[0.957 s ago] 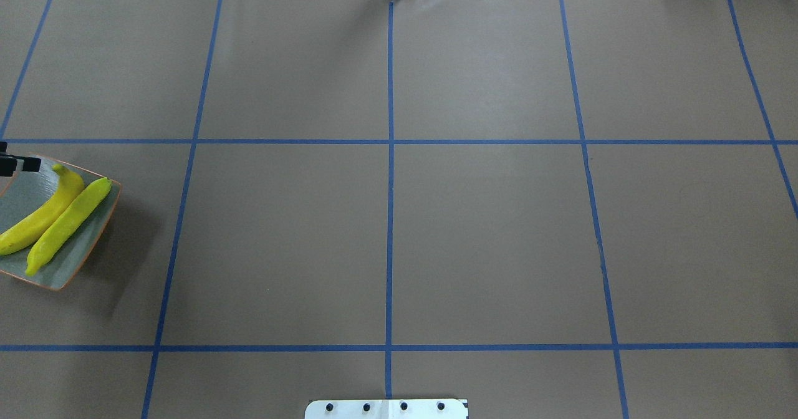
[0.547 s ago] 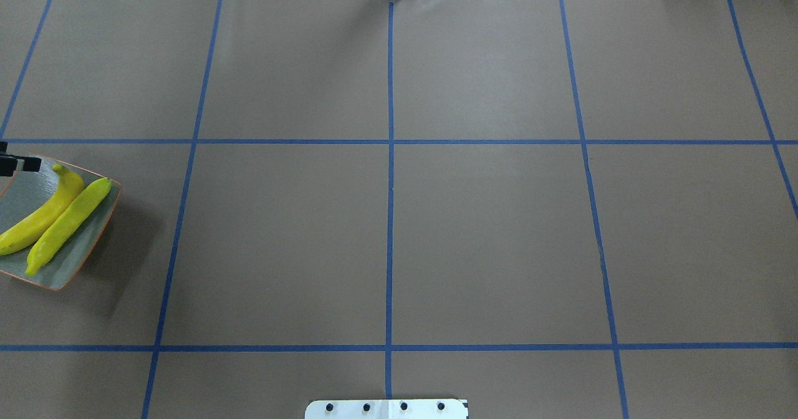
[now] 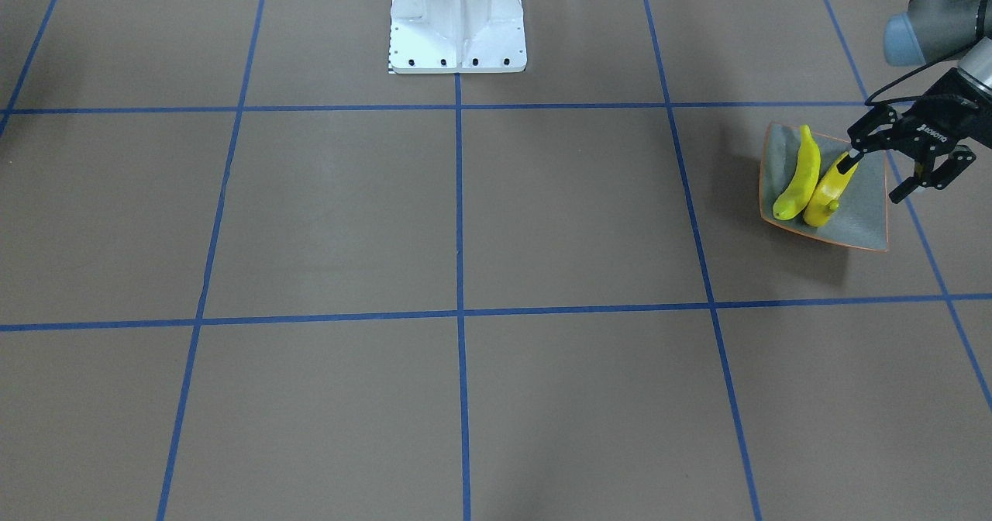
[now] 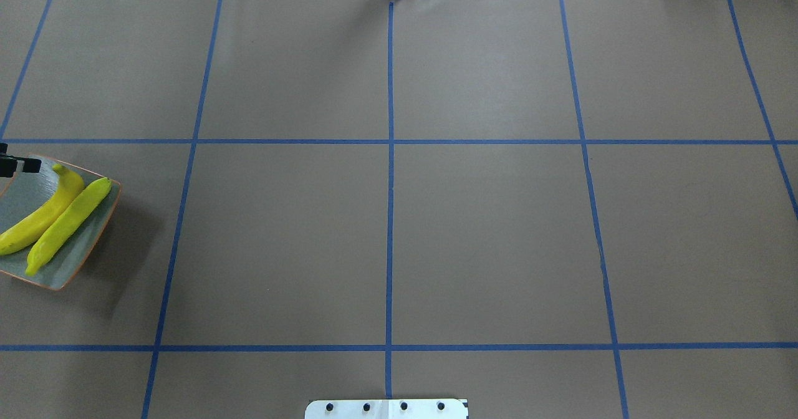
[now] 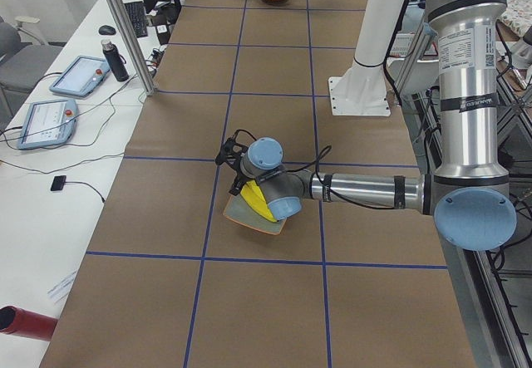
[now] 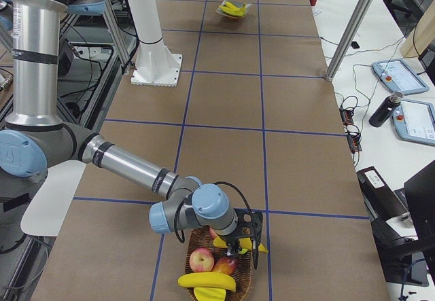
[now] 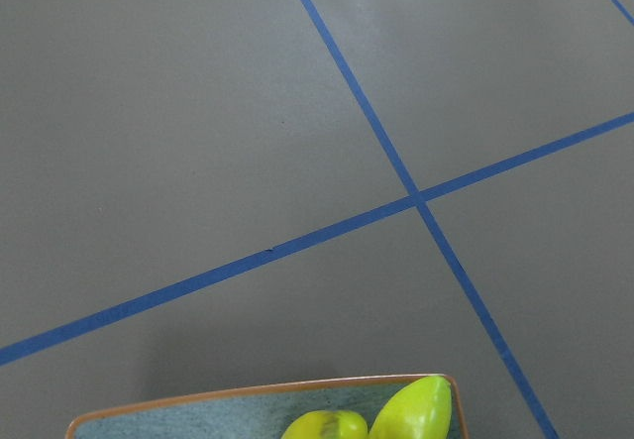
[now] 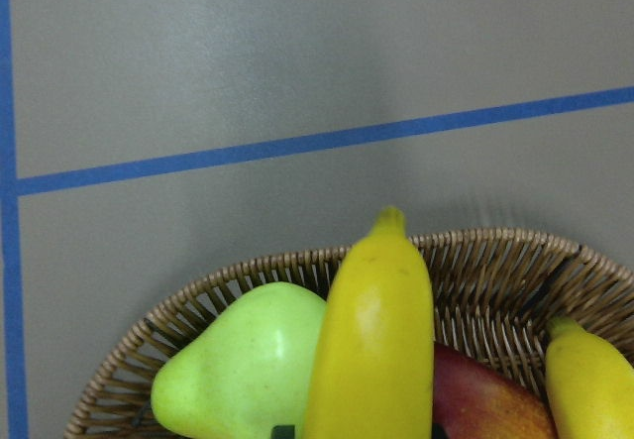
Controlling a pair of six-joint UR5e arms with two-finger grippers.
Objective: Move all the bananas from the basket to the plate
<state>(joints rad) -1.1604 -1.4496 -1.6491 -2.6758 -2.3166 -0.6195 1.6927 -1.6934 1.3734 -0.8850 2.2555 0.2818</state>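
The square grey-green plate (image 3: 864, 211) (image 4: 93, 235) sits at my left end of the table with two bananas on it, a yellow one (image 3: 828, 189) (image 4: 43, 214) and a greener one (image 3: 800, 172) (image 4: 70, 219). My left gripper (image 3: 874, 178) hangs open just over the plate, one finger (image 3: 851, 156) close by the yellow banana's end. At the far right end a wicker basket (image 6: 238, 289) (image 8: 495, 261) holds two more bananas (image 6: 207, 282) (image 8: 371, 350). My right gripper (image 6: 246, 238) is down in the basket over the upper banana (image 6: 239, 244); whether it is open or shut on that banana I cannot tell.
A green pear (image 8: 248, 360) and red apples (image 6: 202, 260) share the basket. The white robot base (image 3: 457, 21) stands at the table's middle edge. Blue tape lines grid the brown table. Tablets, a bottle and cables lie on the side bench (image 6: 401, 104).
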